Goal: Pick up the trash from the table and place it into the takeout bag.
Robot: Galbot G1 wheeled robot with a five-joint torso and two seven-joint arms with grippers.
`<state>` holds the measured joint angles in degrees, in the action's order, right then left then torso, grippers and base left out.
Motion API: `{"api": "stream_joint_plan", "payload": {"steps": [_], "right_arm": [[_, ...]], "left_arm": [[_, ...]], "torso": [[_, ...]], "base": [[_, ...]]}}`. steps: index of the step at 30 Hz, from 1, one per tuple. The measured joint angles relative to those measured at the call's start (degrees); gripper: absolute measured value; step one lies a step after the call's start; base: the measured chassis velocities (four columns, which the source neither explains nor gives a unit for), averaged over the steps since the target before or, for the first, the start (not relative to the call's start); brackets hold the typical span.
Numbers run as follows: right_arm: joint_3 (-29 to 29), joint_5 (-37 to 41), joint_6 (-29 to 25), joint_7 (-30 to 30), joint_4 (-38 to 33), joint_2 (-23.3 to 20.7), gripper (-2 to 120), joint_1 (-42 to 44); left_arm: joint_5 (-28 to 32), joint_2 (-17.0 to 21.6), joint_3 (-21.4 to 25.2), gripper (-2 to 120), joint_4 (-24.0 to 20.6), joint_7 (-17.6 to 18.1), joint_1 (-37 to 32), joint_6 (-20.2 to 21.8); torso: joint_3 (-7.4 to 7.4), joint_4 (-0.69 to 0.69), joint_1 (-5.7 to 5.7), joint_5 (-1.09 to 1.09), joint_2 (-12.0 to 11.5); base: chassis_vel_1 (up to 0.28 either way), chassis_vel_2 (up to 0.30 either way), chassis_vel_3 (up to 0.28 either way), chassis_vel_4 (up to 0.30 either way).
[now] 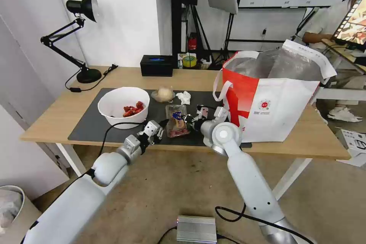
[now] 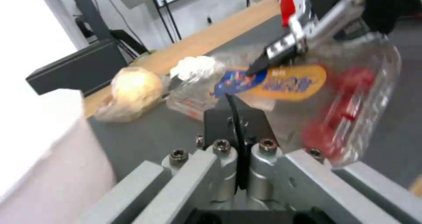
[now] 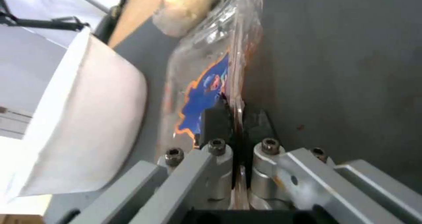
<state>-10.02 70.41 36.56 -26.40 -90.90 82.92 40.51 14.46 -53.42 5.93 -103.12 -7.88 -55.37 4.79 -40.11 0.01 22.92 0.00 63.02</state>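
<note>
The clear clamshell box (image 1: 176, 124) with red bits and a blue-orange label lies on the dark mat (image 1: 89, 127) near the table's (image 1: 57, 114) front edge. My right gripper (image 1: 190, 122) is shut on its rim, the thin plastic edge pinched between the pads (image 3: 215, 121). My left gripper (image 1: 162, 127) is shut, its tips (image 2: 237, 115) at the box's (image 2: 351, 95) opposite side. The white bowl (image 1: 122, 103) with red scraps stands left of them. Behind are the beige ball (image 1: 164, 93) in wrap and the crumpled tissue (image 1: 184, 97). The red-and-white takeout bag (image 1: 274, 106) stands open on the right.
A black desk lamp (image 1: 82, 38) stands at the table's back left, with a black rectangular box (image 1: 156, 65) behind the mat. A tape roll (image 1: 189, 61) sits behind that. A silver box (image 1: 196, 228) lies on the floor between my arms.
</note>
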Motion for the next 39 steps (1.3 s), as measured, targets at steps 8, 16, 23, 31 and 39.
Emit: {"api": "stream_joint_plan", "payload": {"steps": [8,16,23,31,39], "right_arm": [[-2.0,0.9,-1.1,2.6,-5.6,-2.1,0,0.0],[-4.7,0.4,-5.5,7.4,-13.3,-4.8,0,-2.2],[-7.9,0.3,-9.3,8.2,-18.4,-8.0,0,-6.1],[-11.2,-2.1,-13.3,8.3,-19.1,-13.2,0,-8.4],[-16.0,-8.3,-16.6,10.1,-18.7,-21.3,0,-8.5]], "left_arm": [[0.1,-0.4,5.2,0,-4.6,1.4,-6.8,-1.4],[2.3,-0.8,9.5,9,-8.5,1.4,-11.3,-2.2],[3.3,-1.3,13.0,34,-10.6,1.4,-14.8,-2.2],[4.9,-1.6,15.1,62,-11.8,1.4,-16.4,-2.5],[4.9,-2.9,15.4,92,-12.3,1.4,-18.0,-2.8]], "torso": [[0.0,-0.01,0.0,0.0,0.0],[0.01,-0.01,0.0,0.0,0.0],[0.01,-0.01,-0.01,0.0,0.0],[0.0,0.0,0.0,0.01,0.0],[0.01,-0.01,0.0,0.01,0.0]], "base": [[0.0,0.0,0.0,0.0],[0.0,0.0,0.0,0.0],[0.0,0.0,0.0,0.0],[0.0,0.0,0.0,0.0],[0.0,0.0,0.0,0.0]]}}
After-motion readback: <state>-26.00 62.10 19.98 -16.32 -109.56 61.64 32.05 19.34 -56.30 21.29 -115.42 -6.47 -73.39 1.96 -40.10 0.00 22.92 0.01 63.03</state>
